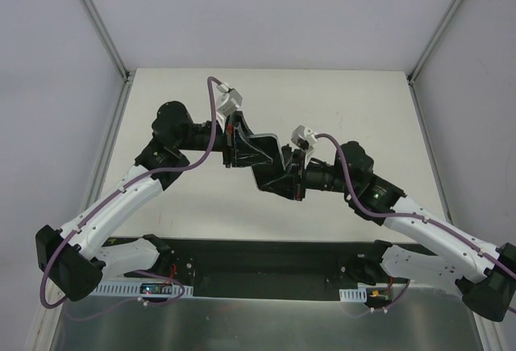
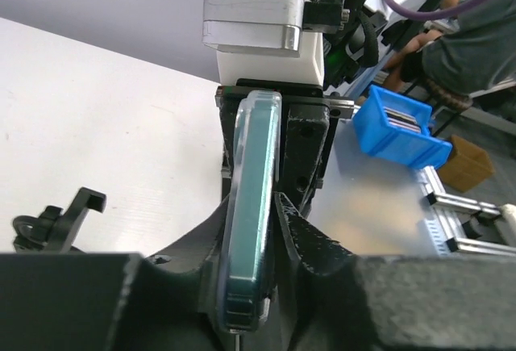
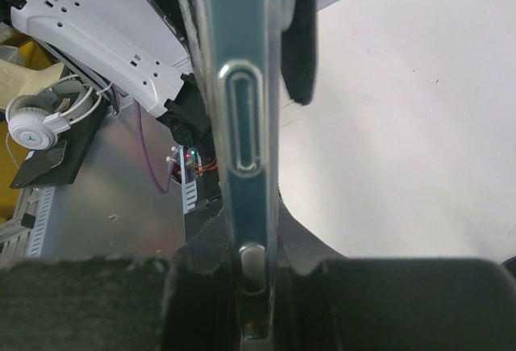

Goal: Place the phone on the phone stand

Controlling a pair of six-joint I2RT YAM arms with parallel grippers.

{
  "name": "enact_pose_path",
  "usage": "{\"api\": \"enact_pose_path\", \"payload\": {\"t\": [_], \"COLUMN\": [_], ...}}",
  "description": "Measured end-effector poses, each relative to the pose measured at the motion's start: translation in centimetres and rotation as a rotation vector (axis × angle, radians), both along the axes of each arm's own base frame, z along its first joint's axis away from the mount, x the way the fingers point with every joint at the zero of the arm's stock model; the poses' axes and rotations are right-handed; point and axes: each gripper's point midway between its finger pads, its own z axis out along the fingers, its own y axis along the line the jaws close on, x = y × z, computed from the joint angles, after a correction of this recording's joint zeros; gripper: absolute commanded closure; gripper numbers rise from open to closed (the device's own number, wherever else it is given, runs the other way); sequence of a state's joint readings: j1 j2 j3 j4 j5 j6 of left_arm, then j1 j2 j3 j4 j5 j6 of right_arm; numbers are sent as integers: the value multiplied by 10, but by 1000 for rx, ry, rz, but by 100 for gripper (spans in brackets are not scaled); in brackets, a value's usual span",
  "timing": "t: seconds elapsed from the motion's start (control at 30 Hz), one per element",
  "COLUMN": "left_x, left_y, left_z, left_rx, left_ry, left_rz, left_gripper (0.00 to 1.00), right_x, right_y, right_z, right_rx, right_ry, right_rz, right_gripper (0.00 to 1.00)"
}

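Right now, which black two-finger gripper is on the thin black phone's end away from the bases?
The left gripper, on the phone's far end; right gripper has the near end.

The phone stand is largely hidden at 8 o'clock; the phone is cut off at 12 o'clock.

Left arm from 7 o'clock, right arm from 5 o'clock: white shells, black joints, purple cables, white camera blocks, black left gripper and right gripper.

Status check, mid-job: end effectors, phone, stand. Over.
Right end effector shut on phone, midair. Left end effector flanks it, grip unclear. Phone stand on table, not yet loaded.
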State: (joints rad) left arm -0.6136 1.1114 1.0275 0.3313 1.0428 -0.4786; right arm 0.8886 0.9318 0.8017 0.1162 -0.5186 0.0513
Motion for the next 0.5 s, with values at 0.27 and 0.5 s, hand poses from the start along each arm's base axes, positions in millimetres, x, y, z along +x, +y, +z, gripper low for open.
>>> {"api": "enact_pose_path", "payload": {"t": [0.27, 0.5], "left_x": [1, 3], "left_y": [1, 2], "left_z": [1, 0], "left_rx": [-2, 3], "left_ry": [-5, 1], "left_rz": [9, 19], "left_gripper": [60, 100], "right_x": [-1, -8], "right_y": [7, 9], "right_z": [-5, -8], "right_rx": [-4, -10], "right_ry": [21, 21], "right_rz": [33, 79], "right_gripper": [99, 70]}}
